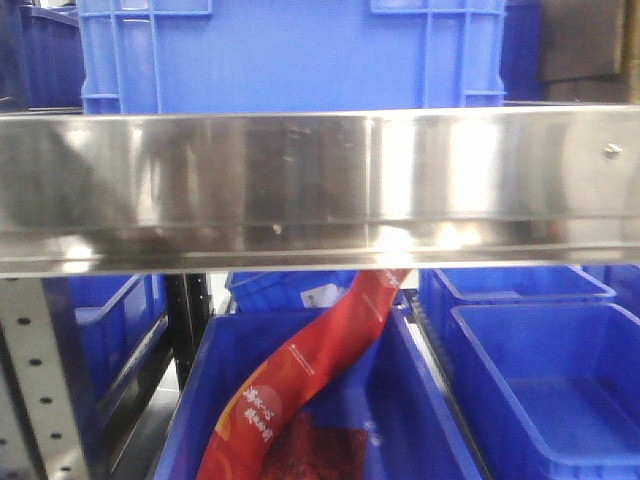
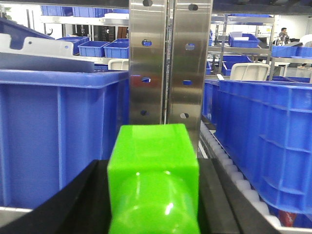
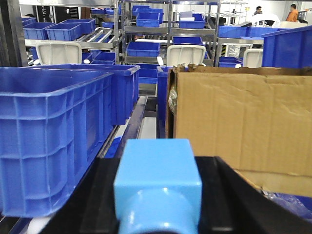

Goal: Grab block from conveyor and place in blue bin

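Green glossy plastic fills the lower middle of the left wrist view: the green block point(image 2: 153, 151), a cube with a rounded boss toward the camera, sits between the black fingers of the left pincer point(image 2: 152, 165), which I judge closed on it. The right pincer point(image 3: 159, 160) likewise looks clamped on a pale blue block point(image 3: 158, 175) of the same shape. The left wrist view shows the conveyor's white rollers on the right, and the placing step seems to be in hand. Just ahead and left of the green block stands a blue bin point(image 2: 53, 126), its rim higher than the block, with a grey plastic piece point(image 2: 44, 51) lying on top (whether it covers the mouth I cannot tell). To place well, each arm should lift its block above the rim, come over the open mouth rather than the wall, and only then let go; such smooth, shiny faces may slip if the grip eases early. On the right, a second bin point(image 3: 48, 131) with ribbed walls stands left of the block and a matte cardboard box point(image 3: 243, 122) right of it, so steer left. Brushed steel uprights point(image 2: 168, 63) rise behind the green block.
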`<state>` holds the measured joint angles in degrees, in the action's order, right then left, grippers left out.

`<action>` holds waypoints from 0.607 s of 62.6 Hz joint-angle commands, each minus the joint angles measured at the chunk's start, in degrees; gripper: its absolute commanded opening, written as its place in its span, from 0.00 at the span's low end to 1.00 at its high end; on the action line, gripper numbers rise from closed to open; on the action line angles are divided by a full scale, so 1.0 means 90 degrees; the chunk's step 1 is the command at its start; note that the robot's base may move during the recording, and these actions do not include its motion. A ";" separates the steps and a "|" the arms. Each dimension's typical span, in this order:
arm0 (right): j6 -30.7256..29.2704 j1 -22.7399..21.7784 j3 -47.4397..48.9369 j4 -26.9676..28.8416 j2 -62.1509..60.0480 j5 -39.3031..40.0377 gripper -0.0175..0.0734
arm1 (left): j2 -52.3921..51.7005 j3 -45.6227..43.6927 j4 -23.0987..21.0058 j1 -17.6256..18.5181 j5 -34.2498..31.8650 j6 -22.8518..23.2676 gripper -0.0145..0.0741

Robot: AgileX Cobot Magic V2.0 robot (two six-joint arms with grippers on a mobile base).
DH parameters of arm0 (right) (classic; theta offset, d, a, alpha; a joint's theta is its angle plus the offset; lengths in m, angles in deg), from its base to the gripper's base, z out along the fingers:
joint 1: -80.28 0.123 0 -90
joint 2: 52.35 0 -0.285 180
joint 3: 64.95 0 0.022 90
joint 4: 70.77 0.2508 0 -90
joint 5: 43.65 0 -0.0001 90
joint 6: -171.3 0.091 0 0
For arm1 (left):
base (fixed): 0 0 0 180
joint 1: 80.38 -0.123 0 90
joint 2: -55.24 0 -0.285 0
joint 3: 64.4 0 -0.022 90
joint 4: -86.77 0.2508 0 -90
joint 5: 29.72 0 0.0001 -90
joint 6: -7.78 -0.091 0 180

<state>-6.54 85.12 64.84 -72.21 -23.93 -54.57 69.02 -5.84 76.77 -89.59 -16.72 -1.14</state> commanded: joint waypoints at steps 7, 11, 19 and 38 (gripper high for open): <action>0.0000 -0.0009 0.0049 -0.0042 -0.0022 0.0111 0.01 | -0.0006 -0.0025 -0.0031 -0.0014 -0.0083 0.0040 0.04; 0.0000 -0.0009 0.0049 -0.0042 -0.0022 0.0111 0.01 | -0.0006 -0.0025 -0.0031 -0.0014 -0.0083 0.0040 0.04; 0.0000 -0.0009 0.0049 -0.0042 -0.0022 0.0111 0.01 | -0.0006 -0.0025 -0.0031 -0.0014 -0.0083 0.0040 0.04; 0.0000 -0.0009 0.0049 -0.0042 -0.0022 0.0111 0.01 | -0.0006 -0.0025 -0.0031 -0.0014 -0.0083 0.0040 0.04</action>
<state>-6.55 85.12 64.84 -72.21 -23.93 -54.59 69.02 -5.84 76.77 -89.59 -16.72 -1.14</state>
